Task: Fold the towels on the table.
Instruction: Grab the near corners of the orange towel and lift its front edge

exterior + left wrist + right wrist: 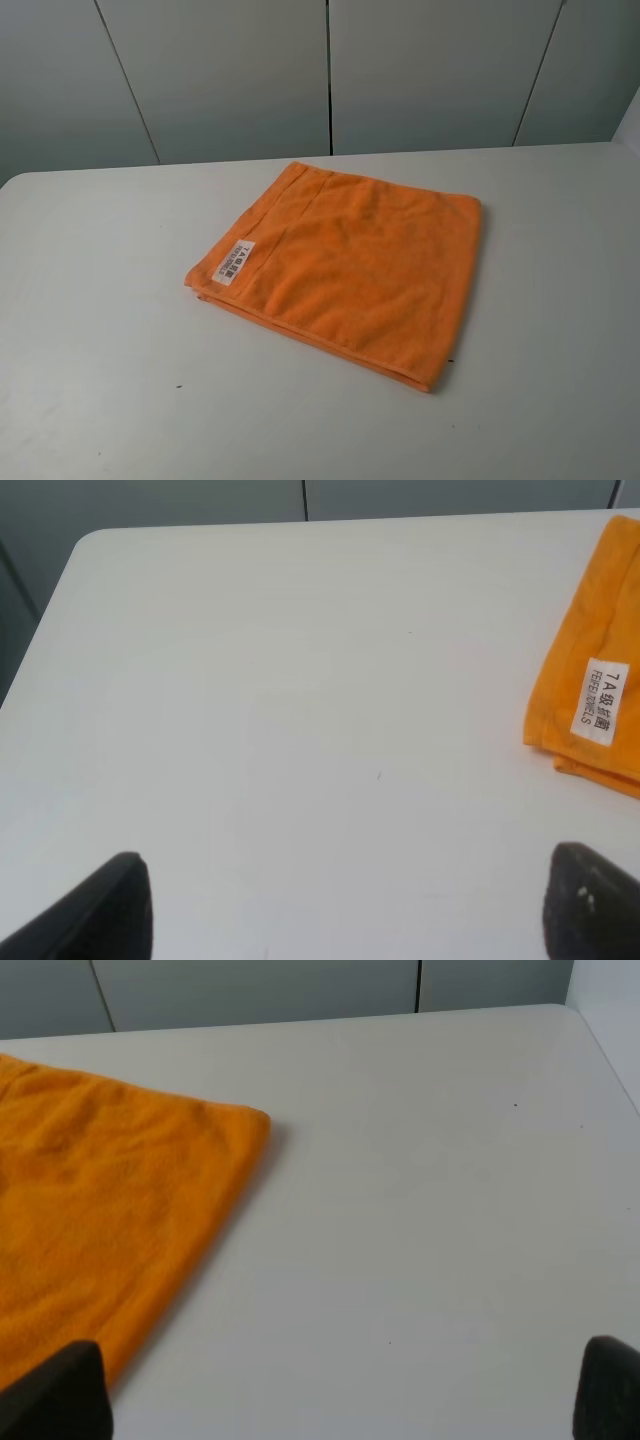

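The orange towel (pixel 350 262) lies flat on the white table (pixel 100 330) at its middle, folded into a rough square of more than one layer, with its white label (pixel 235 263) at the left edge. The left wrist view shows that edge of the towel (pixel 590 670) and the label (pixel 598 705). The right wrist view shows the towel's far right corner (pixel 110 1210). Neither gripper shows in the exterior high view. My left gripper (pixel 345 910) is open and empty over bare table left of the towel. My right gripper (pixel 345 1390) is open and empty right of the towel.
Grey cabinet panels (pixel 320 70) stand behind the table's far edge. The table's rounded far left corner (pixel 95 540) shows in the left wrist view and its right edge (pixel 600 1040) in the right wrist view. A few tiny dark specks (pixel 516 1106) dot the tabletop.
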You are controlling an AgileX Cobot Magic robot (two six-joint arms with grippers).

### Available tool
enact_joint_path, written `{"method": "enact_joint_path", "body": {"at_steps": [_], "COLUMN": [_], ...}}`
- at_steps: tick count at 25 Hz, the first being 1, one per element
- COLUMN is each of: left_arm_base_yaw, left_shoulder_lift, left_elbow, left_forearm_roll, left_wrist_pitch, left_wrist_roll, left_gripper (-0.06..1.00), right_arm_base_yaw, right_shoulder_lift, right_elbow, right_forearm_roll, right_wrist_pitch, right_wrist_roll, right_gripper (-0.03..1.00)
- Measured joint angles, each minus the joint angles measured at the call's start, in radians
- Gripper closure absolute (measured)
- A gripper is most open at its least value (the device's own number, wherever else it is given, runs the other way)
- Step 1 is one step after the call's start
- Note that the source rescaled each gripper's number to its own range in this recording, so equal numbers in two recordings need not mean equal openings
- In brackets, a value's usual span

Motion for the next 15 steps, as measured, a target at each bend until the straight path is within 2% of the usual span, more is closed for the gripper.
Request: {"method": "enact_joint_path", "body": {"at_steps": [15], "left_arm_base_yaw": [0.000], "left_shoulder_lift": [0.000], "left_elbow": [0.000], "left_forearm_roll": [0.000], "left_wrist_pitch": [0.000], "left_wrist_roll": [-0.002], "left_gripper": [-0.05], "right_arm_base_yaw": [0.000], "right_shoulder_lift": [0.000], "right_elbow": [0.000], "right_forearm_roll": [0.000], "right_wrist_pitch": [0.000], "right_wrist_roll": [0.000], "right_gripper": [-0.03]}}
